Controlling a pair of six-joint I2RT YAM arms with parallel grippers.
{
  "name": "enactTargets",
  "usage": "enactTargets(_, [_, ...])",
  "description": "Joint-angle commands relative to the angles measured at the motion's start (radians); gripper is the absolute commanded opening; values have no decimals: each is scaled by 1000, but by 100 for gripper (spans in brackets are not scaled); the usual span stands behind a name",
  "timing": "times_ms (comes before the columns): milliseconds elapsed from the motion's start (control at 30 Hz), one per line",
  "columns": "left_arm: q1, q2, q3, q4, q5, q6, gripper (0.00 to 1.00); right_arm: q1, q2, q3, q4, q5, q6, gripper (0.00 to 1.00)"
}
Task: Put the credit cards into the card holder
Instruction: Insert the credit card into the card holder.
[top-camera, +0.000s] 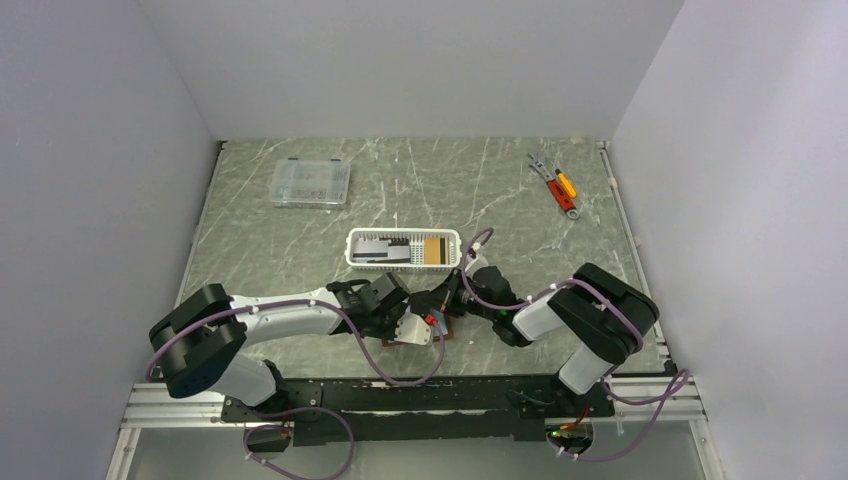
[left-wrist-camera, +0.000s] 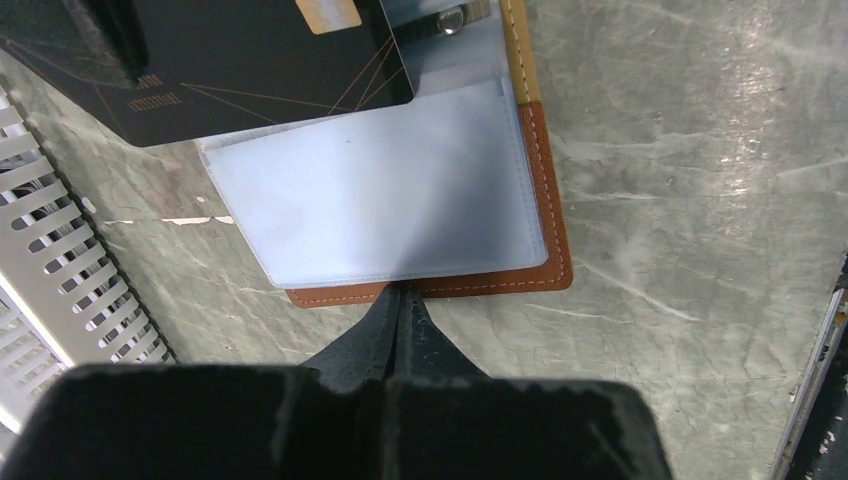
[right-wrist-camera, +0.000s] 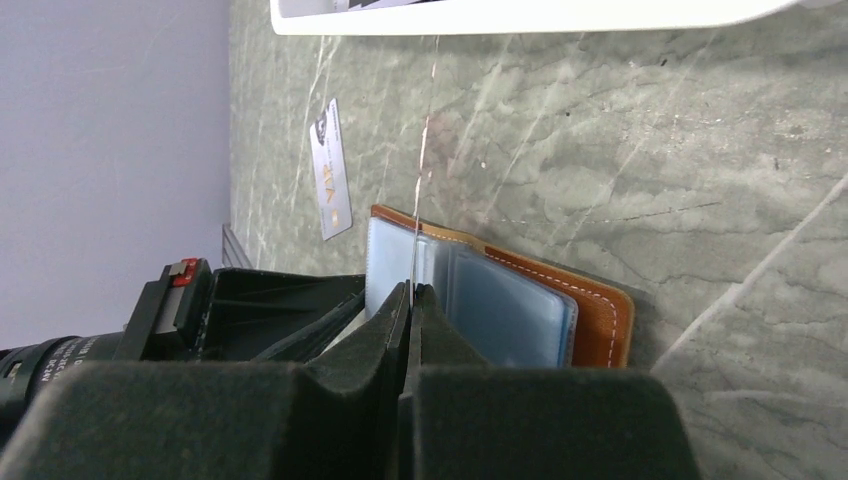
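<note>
Lying open: a small brown leather folding wallet (left-wrist-camera: 548, 190), pale blue sleeves up, sat on the grey marbled counter (left-wrist-camera: 700, 150) near the middle of its near edge.
Right jaws: were clenched on a thin black rectangular card (left-wrist-camera: 250, 60) overlapping the sleeves.
Left jaws: were clenched, tips touching the wallet's stitched edge.
Basket: a white slotted plastic basket (top-camera: 403, 264) stood just behind, holding more cards (top-camera: 436, 248).
</note>
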Motion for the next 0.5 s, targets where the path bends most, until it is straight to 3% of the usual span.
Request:
enactTargets(0, [-25, 35, -50, -65, 126, -41, 0, 17, 8, 8, 64, 36, -8, 0])
enactTargets(467, [-28, 46, -49, -70, 105, -38, 0, 83, -19, -88, 102, 152, 32, 0])
